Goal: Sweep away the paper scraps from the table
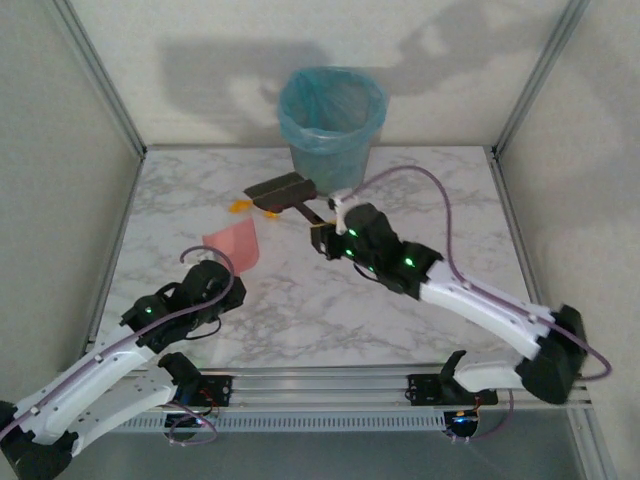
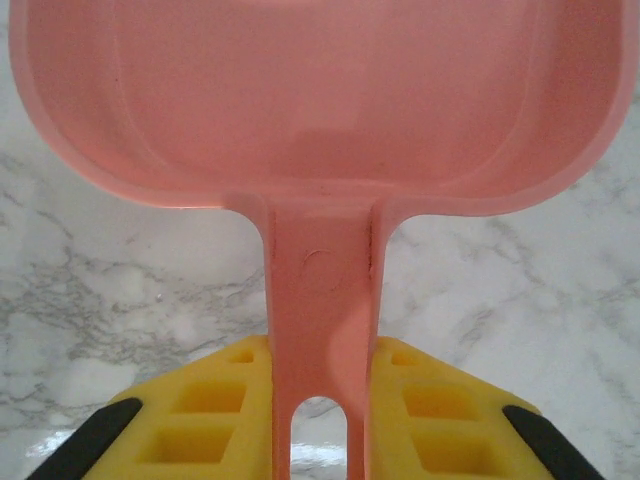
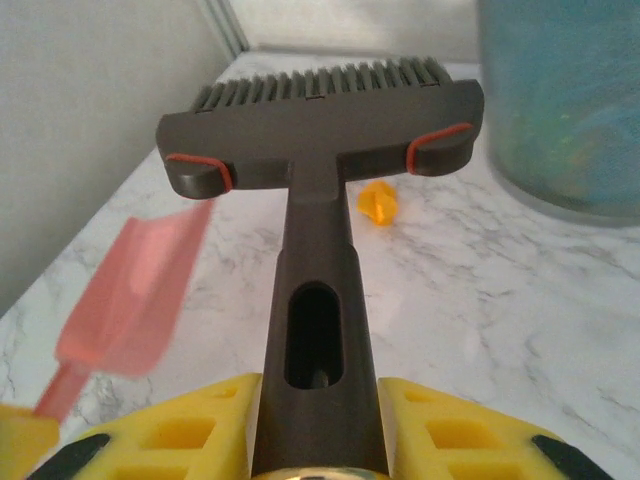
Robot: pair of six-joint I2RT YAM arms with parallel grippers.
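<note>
The right fingers [image 3: 460,430] were clamped on the handle of the brush [image 1: 285,188], and the left fingers [image 2: 200,420] were closed tight on the handle of the pink dustpan [image 1: 235,245]. Two orange paper scraps [image 1: 240,207] lay on the worktop [image 1: 450,200], upper middle of the overhead frame, one under the near edge of the brush head and one just left of it and just above the dustpan's far edge, with the bin [image 1: 330,110] behind. The brush seemed nearer, so a short sweep down and left toward the pan looked right.
</note>
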